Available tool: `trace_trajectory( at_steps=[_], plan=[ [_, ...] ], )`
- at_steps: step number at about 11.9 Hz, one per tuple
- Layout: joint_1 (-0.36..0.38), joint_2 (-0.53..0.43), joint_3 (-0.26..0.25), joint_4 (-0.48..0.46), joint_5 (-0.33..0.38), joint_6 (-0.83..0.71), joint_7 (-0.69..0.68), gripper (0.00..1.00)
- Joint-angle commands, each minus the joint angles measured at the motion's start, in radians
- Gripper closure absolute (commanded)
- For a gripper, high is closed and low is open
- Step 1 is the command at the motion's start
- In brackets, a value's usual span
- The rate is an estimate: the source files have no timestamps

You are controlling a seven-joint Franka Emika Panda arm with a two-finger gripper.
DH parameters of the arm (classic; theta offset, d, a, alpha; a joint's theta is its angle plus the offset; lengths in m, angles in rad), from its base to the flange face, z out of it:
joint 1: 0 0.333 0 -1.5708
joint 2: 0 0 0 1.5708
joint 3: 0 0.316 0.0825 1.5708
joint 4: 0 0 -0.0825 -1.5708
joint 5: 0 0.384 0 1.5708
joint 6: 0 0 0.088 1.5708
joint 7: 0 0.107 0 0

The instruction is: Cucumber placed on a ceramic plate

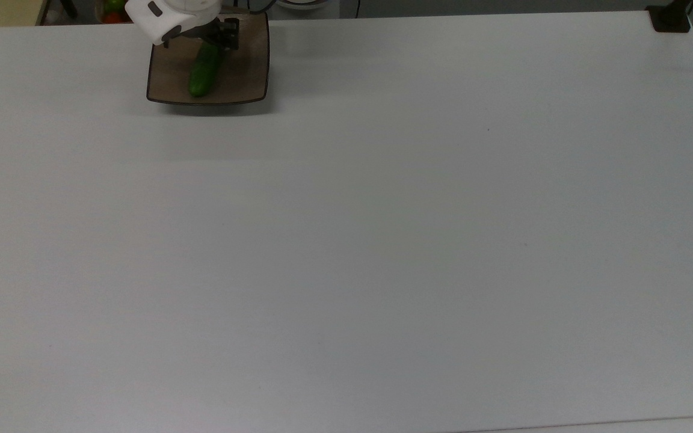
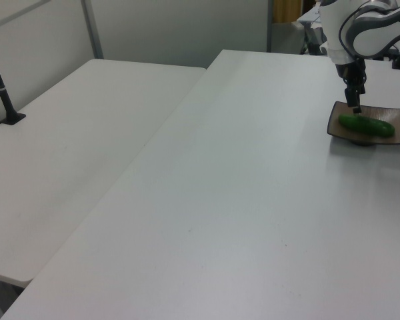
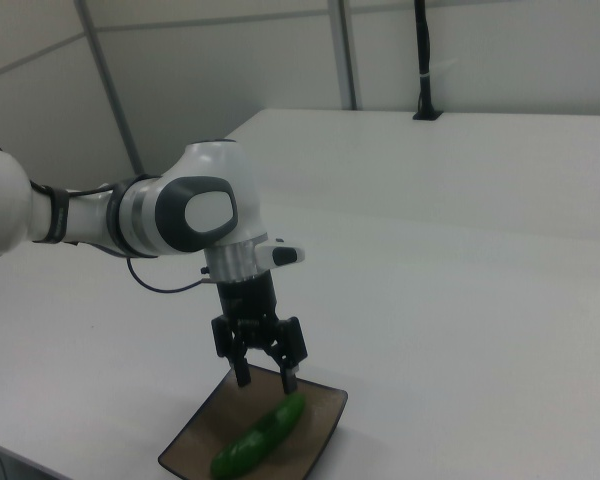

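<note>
The cucumber (image 3: 259,437) lies on the ceramic plate (image 3: 318,428), just below the spread, empty fingers (image 3: 288,379).

Cucumber (image 1: 203,71) flat on the ceramic plate (image 1: 244,72) — white table (image 1: 382,240) beneath

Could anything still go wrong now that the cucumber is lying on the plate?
Maybe. The open gripper hangs just above one end of the cucumber, so a sideways move could nudge it. The cucumber is round and nearly spans the ceramic plate, so a bump might roll it off. In the top view the plate sits near the table's far edge, where a knock could push it over.
</note>
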Motion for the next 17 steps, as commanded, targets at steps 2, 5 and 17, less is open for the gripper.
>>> trace_trajectory(
  at_steps=[2,5,17],
  plan=[
    [0.007,-0.026,-0.002,0.125,0.175,0.000,-0.004,0.00],
    [0.013,-0.020,0.001,0.324,0.295,-0.012,0.035,0.00],
    [0.045,0.092,0.170,0.478,0.321,-0.102,0.158,0.00]
  ],
)
